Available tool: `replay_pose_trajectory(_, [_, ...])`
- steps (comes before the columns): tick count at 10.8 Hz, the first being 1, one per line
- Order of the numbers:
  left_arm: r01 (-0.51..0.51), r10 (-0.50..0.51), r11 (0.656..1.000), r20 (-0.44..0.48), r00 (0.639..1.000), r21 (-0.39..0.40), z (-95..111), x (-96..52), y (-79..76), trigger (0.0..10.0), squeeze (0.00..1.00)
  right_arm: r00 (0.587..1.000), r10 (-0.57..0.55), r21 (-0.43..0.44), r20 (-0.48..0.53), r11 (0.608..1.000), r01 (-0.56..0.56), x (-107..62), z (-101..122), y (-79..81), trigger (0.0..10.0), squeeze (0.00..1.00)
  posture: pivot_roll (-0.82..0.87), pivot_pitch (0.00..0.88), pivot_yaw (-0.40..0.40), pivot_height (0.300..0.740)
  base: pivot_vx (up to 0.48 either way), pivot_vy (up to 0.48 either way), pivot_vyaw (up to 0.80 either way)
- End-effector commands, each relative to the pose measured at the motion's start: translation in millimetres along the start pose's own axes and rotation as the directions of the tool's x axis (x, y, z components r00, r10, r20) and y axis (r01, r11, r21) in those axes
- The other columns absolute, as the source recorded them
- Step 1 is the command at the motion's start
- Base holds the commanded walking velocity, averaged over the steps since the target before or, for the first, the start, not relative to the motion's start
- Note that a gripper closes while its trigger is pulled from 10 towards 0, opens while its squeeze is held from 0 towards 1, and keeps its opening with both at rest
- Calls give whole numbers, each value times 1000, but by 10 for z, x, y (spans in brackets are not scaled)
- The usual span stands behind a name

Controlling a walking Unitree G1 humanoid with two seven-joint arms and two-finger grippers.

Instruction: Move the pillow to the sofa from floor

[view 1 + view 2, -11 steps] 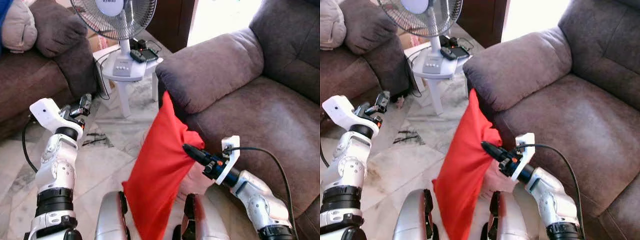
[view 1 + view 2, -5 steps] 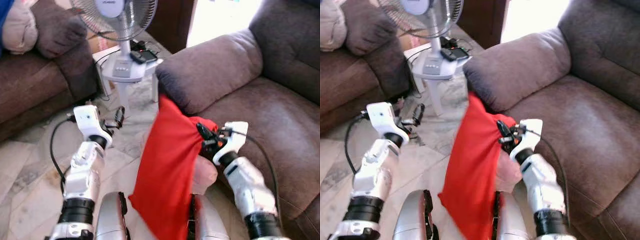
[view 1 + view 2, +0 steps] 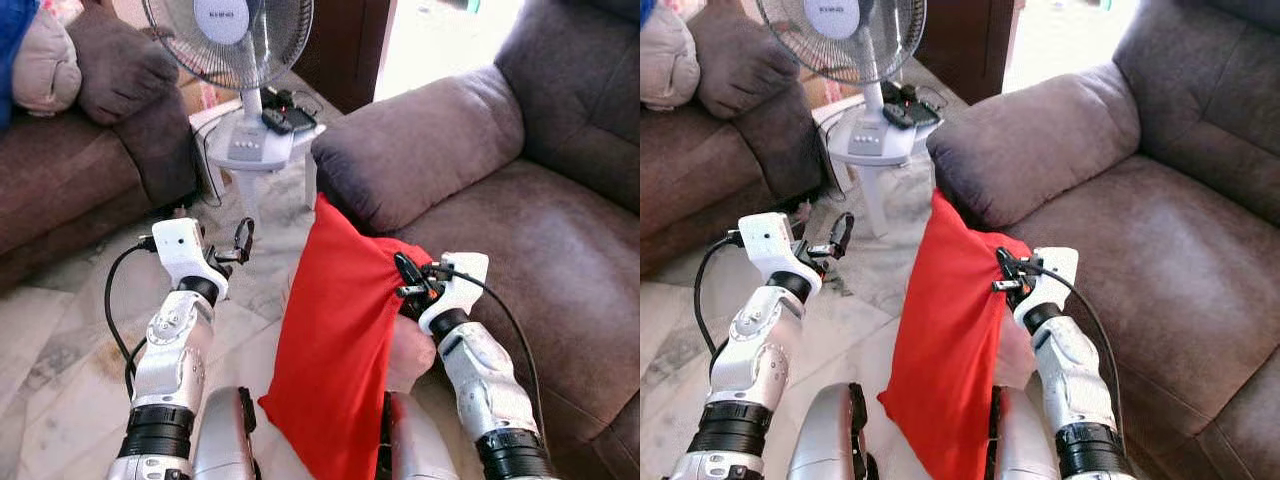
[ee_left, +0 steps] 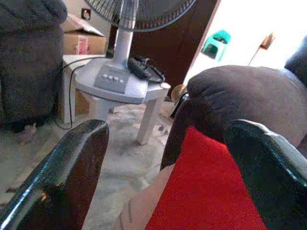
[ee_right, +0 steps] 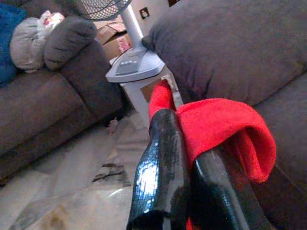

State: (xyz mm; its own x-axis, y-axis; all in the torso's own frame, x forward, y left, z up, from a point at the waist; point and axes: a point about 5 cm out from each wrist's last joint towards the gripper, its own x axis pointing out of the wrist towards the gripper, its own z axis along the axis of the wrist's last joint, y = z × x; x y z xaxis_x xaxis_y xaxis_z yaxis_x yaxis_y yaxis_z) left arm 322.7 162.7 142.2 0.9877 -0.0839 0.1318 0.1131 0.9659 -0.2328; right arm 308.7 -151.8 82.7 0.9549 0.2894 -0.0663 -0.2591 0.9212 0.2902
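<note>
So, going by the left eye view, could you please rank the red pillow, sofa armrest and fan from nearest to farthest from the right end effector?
1. Red pillow, gripped in the right end effector.
2. Sofa armrest, just beyond.
3. Fan, far across on its white stand.

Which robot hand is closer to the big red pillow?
The right. The right gripper is shut on the red pillow's upper edge, beside the sofa. The left gripper hangs open off the pillow's left side, not touching it.
</note>
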Motion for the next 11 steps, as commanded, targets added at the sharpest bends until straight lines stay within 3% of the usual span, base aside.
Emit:
replay_pose_trajectory(1, [7, -7, 1000, 12, 1000, 7, 10, -23, -17, 10000, 0, 997, -4, -27, 77, 1000, 7, 52, 159, 12, 10000, 0, 47, 34, -33, 584, 0, 0, 0])
replay_pose_trajectory(3, [12, -13, 999, 14, 1000, 37, 15, -19, -35, 10000, 0, 996, -18, -30, 82, 999, 21, 57, 140, 15, 10000, 0, 49, 36, -33, 593, 0, 0, 0])
replay_pose_trajectory(11, [10, -11, 999, 19, 1000, 40, 40, 0, -40, 10000, 0, 998, -3, -42, 58, 999, 6, 68, 64, 49, 10000, 0, 53, 62, -34, 740, 0, 0, 0])
